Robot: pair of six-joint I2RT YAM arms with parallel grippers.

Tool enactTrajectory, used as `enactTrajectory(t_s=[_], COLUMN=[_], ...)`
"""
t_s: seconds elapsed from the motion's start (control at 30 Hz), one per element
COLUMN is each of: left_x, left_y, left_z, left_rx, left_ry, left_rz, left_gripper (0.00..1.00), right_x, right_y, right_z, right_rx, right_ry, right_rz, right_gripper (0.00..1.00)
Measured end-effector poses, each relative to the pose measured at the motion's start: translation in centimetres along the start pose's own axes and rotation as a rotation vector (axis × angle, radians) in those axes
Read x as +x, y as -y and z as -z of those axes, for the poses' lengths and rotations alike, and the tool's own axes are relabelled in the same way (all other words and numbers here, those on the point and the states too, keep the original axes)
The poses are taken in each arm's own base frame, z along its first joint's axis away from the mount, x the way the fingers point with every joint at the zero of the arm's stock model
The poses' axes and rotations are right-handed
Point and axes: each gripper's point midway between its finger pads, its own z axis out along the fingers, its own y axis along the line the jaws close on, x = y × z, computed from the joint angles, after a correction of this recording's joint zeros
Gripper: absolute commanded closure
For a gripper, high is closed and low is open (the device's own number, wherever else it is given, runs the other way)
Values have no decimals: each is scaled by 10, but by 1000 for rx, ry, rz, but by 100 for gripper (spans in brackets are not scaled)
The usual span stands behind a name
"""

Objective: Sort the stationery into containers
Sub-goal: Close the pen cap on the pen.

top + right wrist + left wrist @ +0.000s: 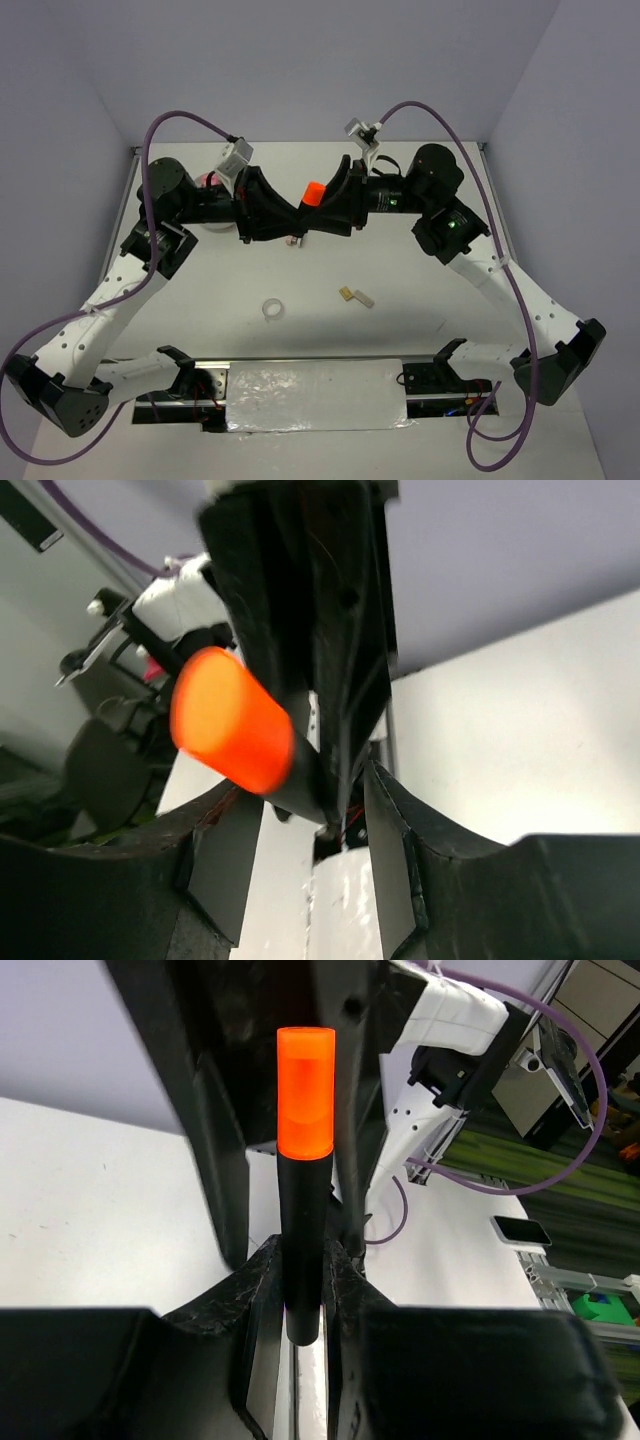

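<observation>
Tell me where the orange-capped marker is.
In the top view, the orange-capped marker is raised above the table's far centre, clamped by the left gripper, with the right gripper facing it.

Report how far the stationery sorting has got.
Done: cannot tell, since the dish is mostly hidden behind the left arm. In hand: the left hand grips the orange-capped marker above the table, with the right hand open around it. Left: the tape ring and two small blocks lie on the table, unsorted.
</observation>
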Motion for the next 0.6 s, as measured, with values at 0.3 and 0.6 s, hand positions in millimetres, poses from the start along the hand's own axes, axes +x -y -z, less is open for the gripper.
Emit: enactTrajectory(t_s=[0.3,0.6], left_x=[7,28], left_y=[1,5], left_z=[1,-1], left_rx=[-3,14], left_ry=[-22,-86], left_rz=[-20,4], left_gripper=[100,100], right_x=[14,-1], right_y=[1,0], right_z=[4,13], right_rx=[-9,18], right_ry=[-58,-45], right_rz=[-26,46], right_gripper=[45,52])
